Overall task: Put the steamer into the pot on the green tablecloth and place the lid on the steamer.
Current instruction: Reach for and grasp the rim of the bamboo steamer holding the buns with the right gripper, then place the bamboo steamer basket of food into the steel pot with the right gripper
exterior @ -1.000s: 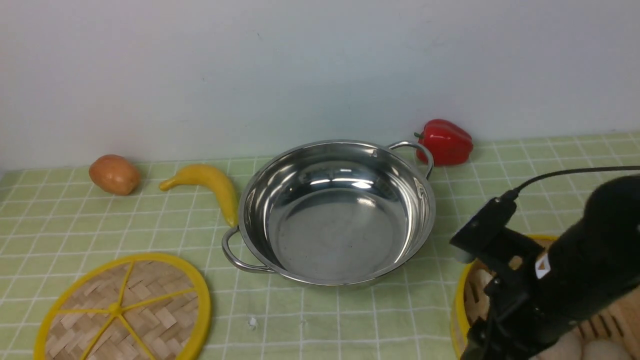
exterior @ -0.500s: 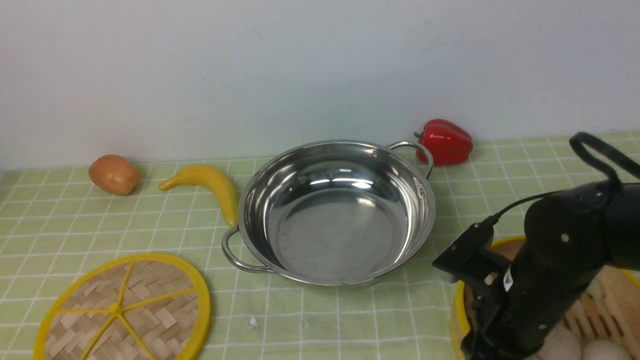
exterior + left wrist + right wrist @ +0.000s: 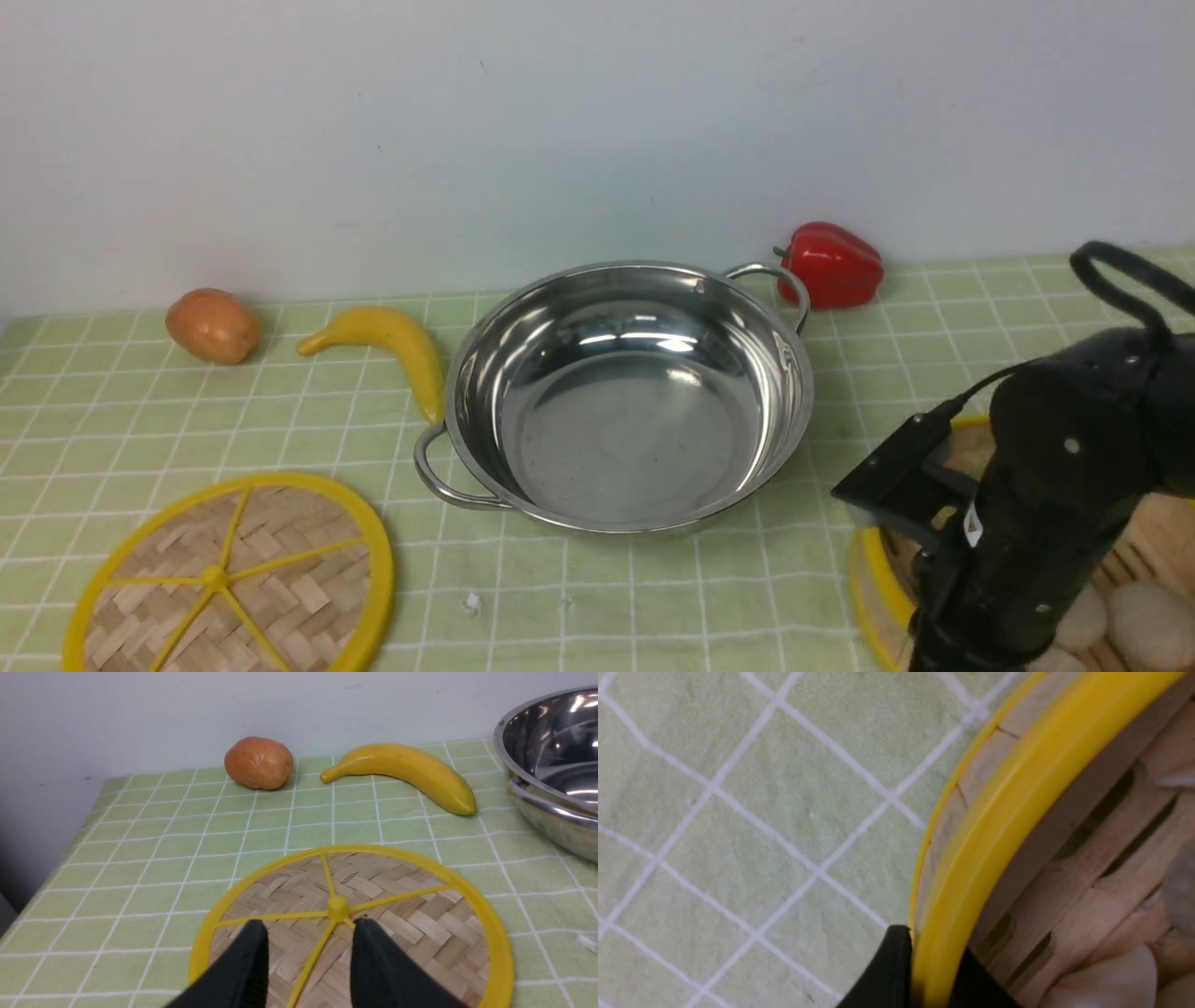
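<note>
Right jaws pinch steamer (image 3: 1027, 784) rim right of the pot (image 3: 495, 392), left jaws open, empty; lift level and clear the pot wall.

One pot (image 3: 485, 373), with two loop handles (image 3: 439, 481). One lid (image 3: 280, 579). One steamer (image 3: 1008, 802). At least two pale buns (image 3: 1153, 621) show in it; the arm (image 3: 1055, 523) hides the rest, so their full count cannot be told. One banana (image 3: 397, 345). One red pepper (image 3: 836, 264). One brown potato (image 3: 213, 325). One small white scrap (image 3: 471, 602). One green checked cloth (image 3: 140, 411). One black arm in the front view. Two pincers, left pincer (image 3: 308, 924) and right pincer (image 3: 931, 952), each with two black fingers (image 3: 247, 961).
</note>
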You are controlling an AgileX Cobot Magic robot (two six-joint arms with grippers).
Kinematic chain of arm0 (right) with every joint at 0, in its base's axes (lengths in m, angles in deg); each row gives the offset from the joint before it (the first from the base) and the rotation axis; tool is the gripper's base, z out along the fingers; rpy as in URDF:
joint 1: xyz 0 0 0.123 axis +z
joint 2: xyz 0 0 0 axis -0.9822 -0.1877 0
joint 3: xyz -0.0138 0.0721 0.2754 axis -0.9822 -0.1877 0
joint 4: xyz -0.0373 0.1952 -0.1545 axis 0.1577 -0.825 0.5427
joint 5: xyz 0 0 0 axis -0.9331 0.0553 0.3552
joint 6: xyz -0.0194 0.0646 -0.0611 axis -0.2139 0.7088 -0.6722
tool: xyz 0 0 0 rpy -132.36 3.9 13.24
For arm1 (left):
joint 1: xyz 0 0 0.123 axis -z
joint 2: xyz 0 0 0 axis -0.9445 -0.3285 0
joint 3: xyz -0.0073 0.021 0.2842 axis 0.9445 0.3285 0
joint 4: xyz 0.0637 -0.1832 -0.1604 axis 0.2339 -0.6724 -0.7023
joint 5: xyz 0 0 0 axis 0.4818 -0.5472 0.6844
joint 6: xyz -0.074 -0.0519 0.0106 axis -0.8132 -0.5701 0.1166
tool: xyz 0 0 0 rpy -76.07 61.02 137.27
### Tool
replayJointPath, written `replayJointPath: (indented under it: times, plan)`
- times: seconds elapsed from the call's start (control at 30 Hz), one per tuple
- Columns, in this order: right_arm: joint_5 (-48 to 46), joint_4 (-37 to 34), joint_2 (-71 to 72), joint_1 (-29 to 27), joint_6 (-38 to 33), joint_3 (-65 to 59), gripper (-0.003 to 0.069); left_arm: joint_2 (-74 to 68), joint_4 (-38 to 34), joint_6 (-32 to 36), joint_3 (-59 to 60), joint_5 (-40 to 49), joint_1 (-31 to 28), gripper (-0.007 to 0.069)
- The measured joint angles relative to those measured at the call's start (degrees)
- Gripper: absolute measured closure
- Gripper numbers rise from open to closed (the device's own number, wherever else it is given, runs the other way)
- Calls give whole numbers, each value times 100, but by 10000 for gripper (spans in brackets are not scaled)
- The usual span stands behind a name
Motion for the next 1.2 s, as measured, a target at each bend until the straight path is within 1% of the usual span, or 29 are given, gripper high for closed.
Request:
replayJointPath:
  times: [0.07,0.13,0.27,0.4,0.53,0.6,0.63,0.67,0.7,0.77,0.9,0.93,1.03,1.1,1.13,1.2]
  plan:
    - [-127,122,151,0,41,13,603,0,0,0,0,0,0,382]
    - [-569,425,594,0,146,186,602,0,0,0,0,0,0,382]
    - [-853,553,1064,0,130,653,602,0,0,0,0,0,0,382]
    - [-994,432,1181,0,-478,1368,602,0,0,0,0,0,0,382]
    - [-1001,-20,991,8,-1238,2031,602,0,0,0,0,0,0,382]
    - [-1005,-284,701,115,-1815,2488,602,0,0,0,0,0,0,382]
    - [-1005,-296,671,129,-1862,2488,602,0,0,0,0,0,0,382]
    - [-1005,-363,380,285,-2208,2829,602,0,0,0,0,0,0,382]
    - [-1005,-372,346,329,-2281,2906,602,0,0,0,0,0,0,382]
    - [-1007,-375,-147,650,-2617,3376,602,0,0,0,0,0,0,382]
    - [-1017,-296,-947,1042,-2766,4139,602,0,0,0,0,0,0,382]
    - [-1017,-296,-988,1059,-2766,4139,602,0,0,0,0,0,0,382]
    - [-1087,156,-1707,1296,-2778,4684,602,0,0,0,0,0,0,382]
    - [-1123,289,-1889,1334,-2772,4795,602,0,0,0,0,0,0,382]
    - [-1211,475,-2189,1370,-2744,4980,602,0,0,0,0,0,0,382]
    - [-1284,551,-2422,1375,-2698,5093,602,0,0,0,0,0,0,382]
